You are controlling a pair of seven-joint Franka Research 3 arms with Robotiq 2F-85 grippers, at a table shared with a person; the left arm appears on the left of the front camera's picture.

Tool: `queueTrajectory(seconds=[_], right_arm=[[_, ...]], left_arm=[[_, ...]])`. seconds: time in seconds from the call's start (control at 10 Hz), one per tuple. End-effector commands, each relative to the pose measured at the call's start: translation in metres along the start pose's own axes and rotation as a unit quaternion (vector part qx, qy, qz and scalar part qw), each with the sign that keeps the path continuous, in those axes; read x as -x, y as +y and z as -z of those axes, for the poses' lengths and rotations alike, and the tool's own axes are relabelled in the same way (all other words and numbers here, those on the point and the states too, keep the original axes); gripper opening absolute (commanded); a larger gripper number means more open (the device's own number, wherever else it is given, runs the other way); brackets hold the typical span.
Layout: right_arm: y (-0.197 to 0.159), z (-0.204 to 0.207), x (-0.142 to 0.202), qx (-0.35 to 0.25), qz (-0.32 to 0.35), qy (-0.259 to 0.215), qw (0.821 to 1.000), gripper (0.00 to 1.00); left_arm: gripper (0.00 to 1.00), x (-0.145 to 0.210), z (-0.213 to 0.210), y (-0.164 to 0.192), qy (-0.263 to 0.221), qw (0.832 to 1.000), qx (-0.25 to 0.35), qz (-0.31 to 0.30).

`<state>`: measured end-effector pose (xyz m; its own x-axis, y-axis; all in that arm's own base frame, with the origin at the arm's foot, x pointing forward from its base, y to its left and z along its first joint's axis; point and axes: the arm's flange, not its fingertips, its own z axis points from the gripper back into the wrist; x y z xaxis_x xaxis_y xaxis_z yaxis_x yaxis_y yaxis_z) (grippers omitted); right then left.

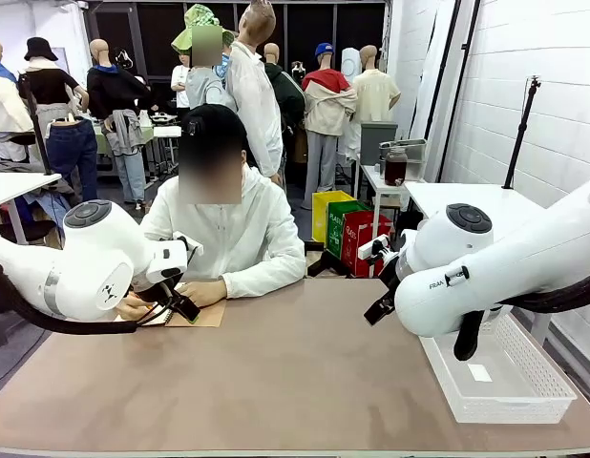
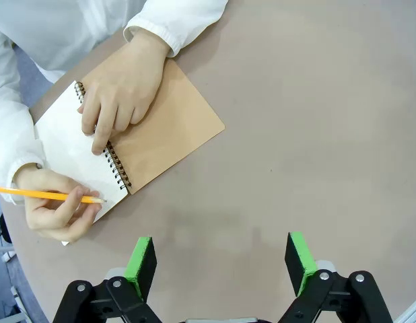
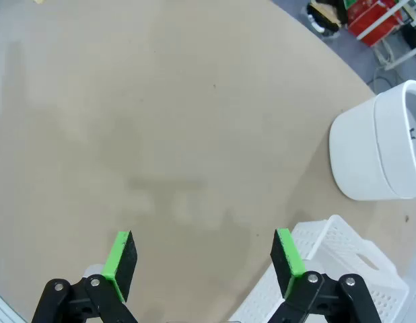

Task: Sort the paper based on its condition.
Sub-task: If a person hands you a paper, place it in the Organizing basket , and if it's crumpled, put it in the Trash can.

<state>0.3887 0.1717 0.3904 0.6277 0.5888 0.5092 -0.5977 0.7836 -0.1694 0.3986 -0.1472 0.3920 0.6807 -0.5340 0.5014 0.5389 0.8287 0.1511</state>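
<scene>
The paper as loose sheets is out of view. A person at the far left of the table writes with a yellow pencil [image 2: 40, 195] on the cream page of a spiral notebook [image 2: 169, 131] [image 1: 201, 316] with a brown cover. One hand [image 2: 117, 94] presses on the binding. My left gripper [image 2: 220, 245] hangs open over bare table, a short way in front of the notebook, nothing between its green pads. My right gripper [image 3: 202, 242] is open too, above bare tabletop beside the white mesh basket [image 3: 332, 266].
The white mesh basket [image 1: 553, 382] stands at the table's right front, a tiny white label [image 1: 479, 372] on its floor. A white rounded arm part [image 3: 376, 148] shows beyond it. Red and green boxes [image 1: 357, 234] sit on the floor behind the table.
</scene>
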Motion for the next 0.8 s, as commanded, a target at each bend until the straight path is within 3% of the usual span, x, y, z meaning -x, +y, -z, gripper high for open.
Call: queueTrajectory(seconds=[0.0,0.7], right_arm=[[-0.0002,-0.0016,-0.0005,0.001,0.0,-0.002,1.0,1.0],[-0.0061,-0.0001,-0.0044,-0.017,0.002,0.005,1.0,1.0]], left_arm=[[1.0,-0.0003,-0.0032,0.001,0.0,1.0,-0.001,0.0],[1.0,-0.0022,-0.0005,-0.0004,-0.002,1.0,-0.003,-0.01]])
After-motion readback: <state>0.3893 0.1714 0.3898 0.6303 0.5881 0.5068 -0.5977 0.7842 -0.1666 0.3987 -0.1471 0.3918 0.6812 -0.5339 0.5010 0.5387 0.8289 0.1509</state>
